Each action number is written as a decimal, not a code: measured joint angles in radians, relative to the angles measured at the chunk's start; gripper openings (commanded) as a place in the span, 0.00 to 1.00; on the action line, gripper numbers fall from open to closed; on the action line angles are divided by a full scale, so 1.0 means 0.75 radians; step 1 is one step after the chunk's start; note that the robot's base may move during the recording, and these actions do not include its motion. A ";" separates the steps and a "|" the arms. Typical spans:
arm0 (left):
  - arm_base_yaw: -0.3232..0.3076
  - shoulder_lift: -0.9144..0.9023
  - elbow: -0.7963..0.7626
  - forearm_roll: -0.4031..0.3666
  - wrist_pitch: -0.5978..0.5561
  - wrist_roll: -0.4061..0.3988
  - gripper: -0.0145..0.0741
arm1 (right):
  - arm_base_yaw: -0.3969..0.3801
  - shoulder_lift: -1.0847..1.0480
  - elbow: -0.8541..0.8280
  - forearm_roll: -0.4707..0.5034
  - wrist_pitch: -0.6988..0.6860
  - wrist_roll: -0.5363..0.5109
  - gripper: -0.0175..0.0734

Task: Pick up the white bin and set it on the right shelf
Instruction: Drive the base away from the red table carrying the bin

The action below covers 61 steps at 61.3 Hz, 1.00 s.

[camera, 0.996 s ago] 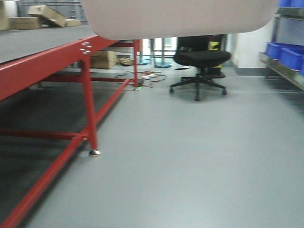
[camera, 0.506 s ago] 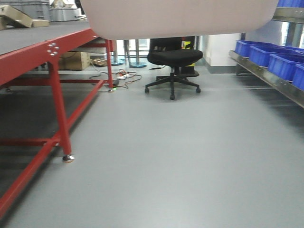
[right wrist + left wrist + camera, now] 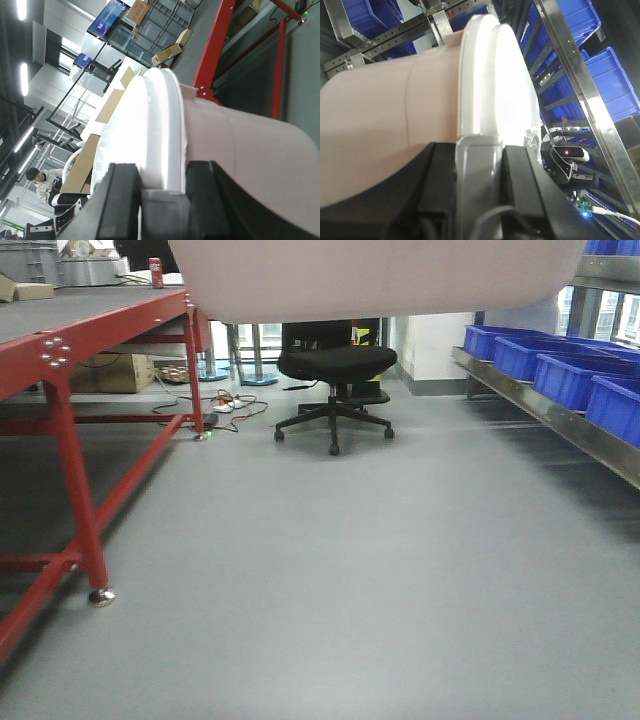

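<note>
Right end effector (image 3: 162, 191) clamped on white bin (image 3: 240, 150) rim, pale lid (image 3: 145, 120), red table frame (image 3: 220, 45) behind

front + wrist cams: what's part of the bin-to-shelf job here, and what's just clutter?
Job: white bin; left gripper and right gripper, jaws shut on its lid rim; right shelf.

Lying about: red-framed table; office chair; blue bins on the shelf; cardboard box under the table; floor cables.
</note>
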<state>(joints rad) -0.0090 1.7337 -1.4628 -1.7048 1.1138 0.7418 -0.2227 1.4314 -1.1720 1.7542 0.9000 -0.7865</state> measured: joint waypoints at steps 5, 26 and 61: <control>0.000 0.000 0.000 0.000 0.000 0.000 0.02 | 0.000 0.000 0.000 0.000 0.000 0.000 0.26; 0.000 0.000 0.000 0.000 0.002 0.000 0.02 | 0.000 0.000 0.000 0.002 0.000 0.000 0.26; 0.000 0.000 0.000 0.000 0.002 0.000 0.02 | 0.000 0.000 0.000 0.005 -0.003 0.000 0.26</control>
<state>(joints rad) -0.0090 1.7337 -1.4628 -1.7048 1.1155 0.7418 -0.2227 1.4314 -1.1720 1.7580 0.8978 -0.7865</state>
